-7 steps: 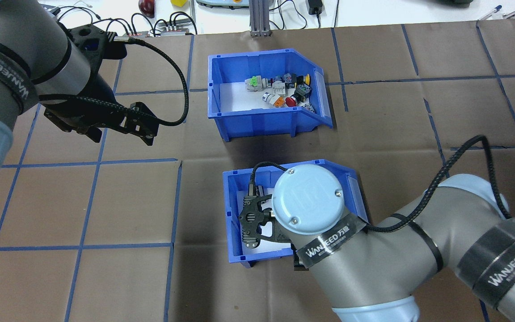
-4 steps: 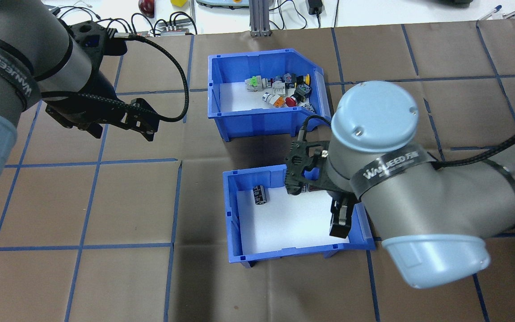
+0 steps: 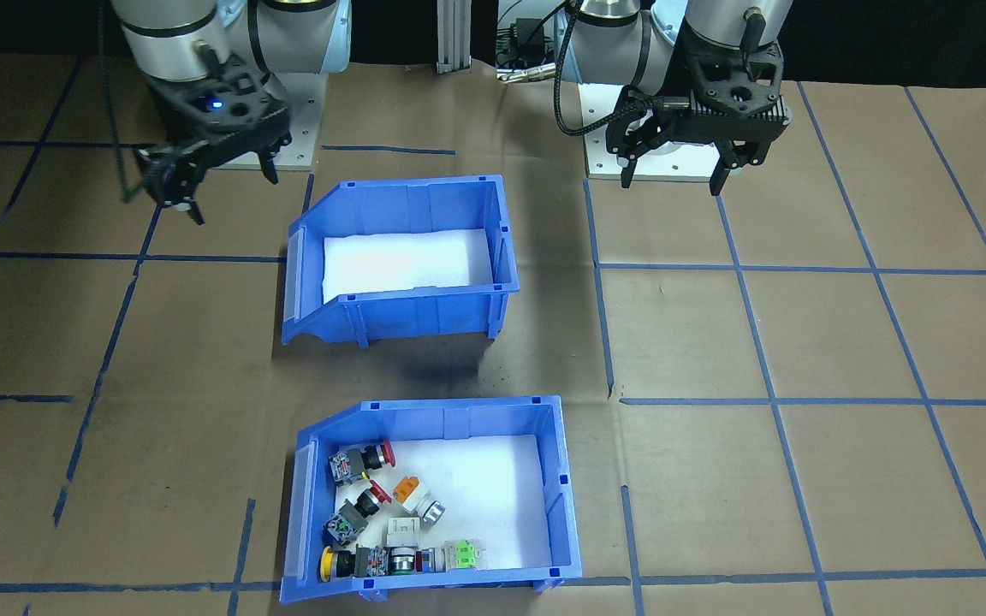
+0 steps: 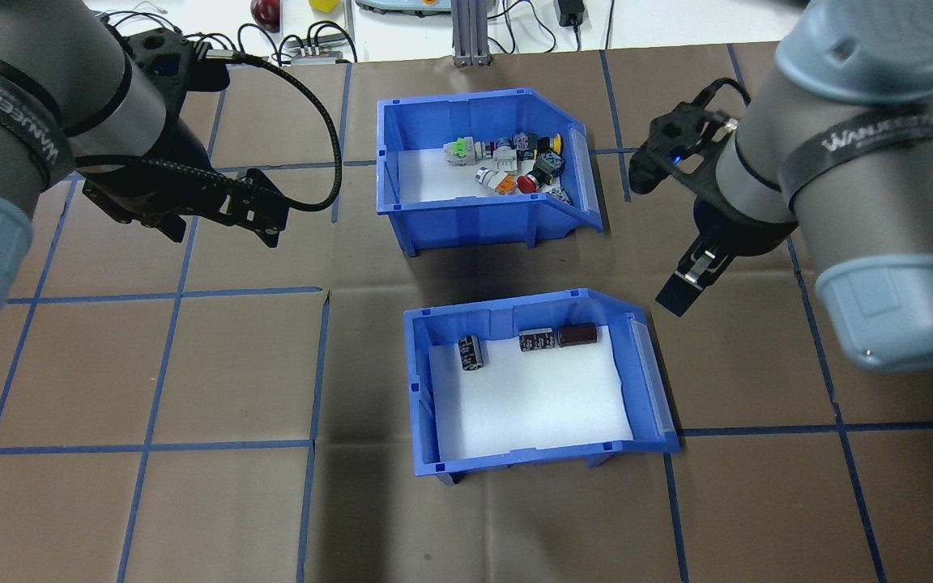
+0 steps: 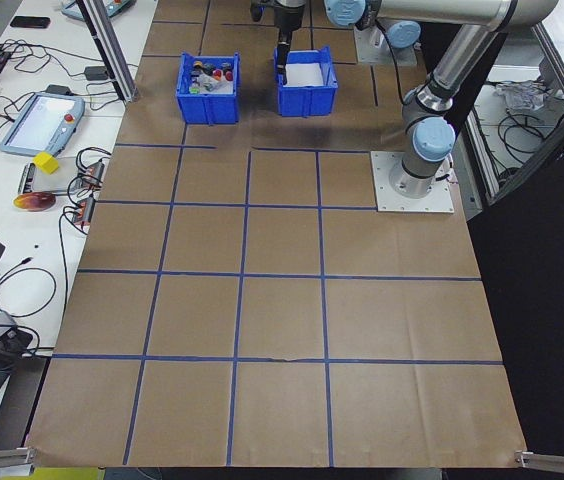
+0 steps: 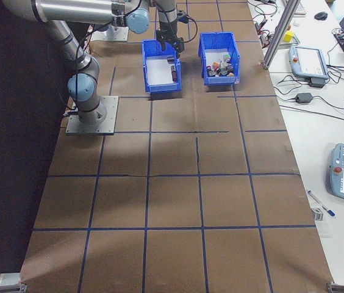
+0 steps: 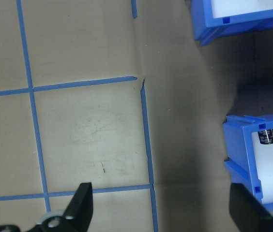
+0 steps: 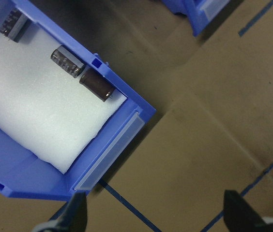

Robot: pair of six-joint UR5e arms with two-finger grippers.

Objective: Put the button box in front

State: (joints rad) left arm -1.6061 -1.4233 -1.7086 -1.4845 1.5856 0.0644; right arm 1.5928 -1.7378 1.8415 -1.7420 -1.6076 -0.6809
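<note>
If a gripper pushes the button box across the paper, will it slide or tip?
Probably slides: the button box looks like rigid plastic with a wide base. The loose buttons sit bunched at its sloped end, so they may rattle or shift.

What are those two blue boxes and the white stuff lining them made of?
The button box and the other blue bin look like moulded plastic: uniform colour, ribbed walls, slight sheen. Each has a clear strip on its sloped end, likely a label holder. The white liner looks like soft matte foam, though I can't be certain.
</note>
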